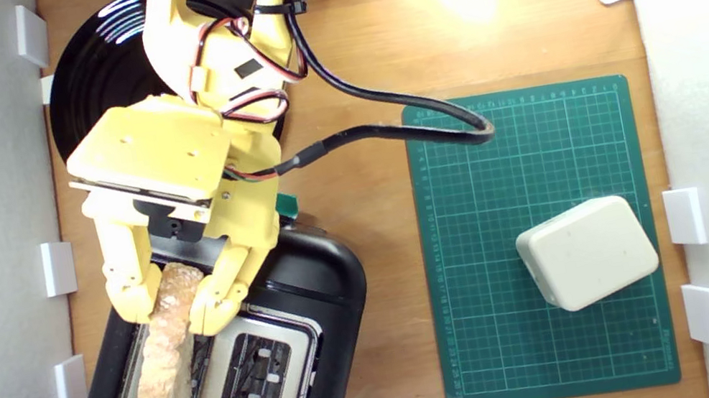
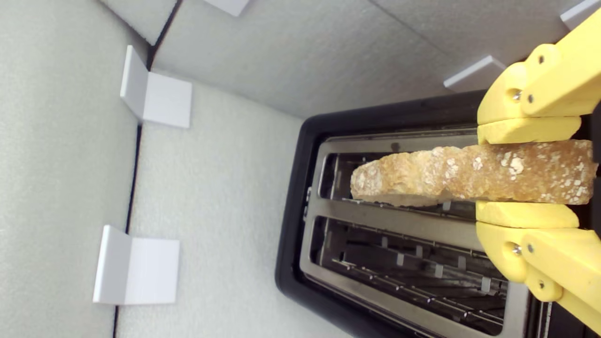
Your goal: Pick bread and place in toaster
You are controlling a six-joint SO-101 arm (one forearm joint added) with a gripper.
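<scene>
1 bread slice (image 1: 161, 364), 1 toaster (image 1: 312, 287) w/ 2 slots, 1 plate (image 1: 92, 77), 1 mat (image 1: 537, 159), 1 white box (image 1: 586, 253).

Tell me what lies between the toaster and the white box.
In the exterior view, a strip of bare wooden table and then the green cutting mat lie between the toaster and the white box. Nothing else sits there.

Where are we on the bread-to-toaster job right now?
Done: the bread is picked up, pinched edge-on in the tool, whose jaws are closed on its end. In hand: it is lined up over the toaster slot nearer the exterior view's left; the wrist view shows it above the opening, not clearly seated. Left: lower it in, open the tool, pull clear. The other slot is empty.
</scene>
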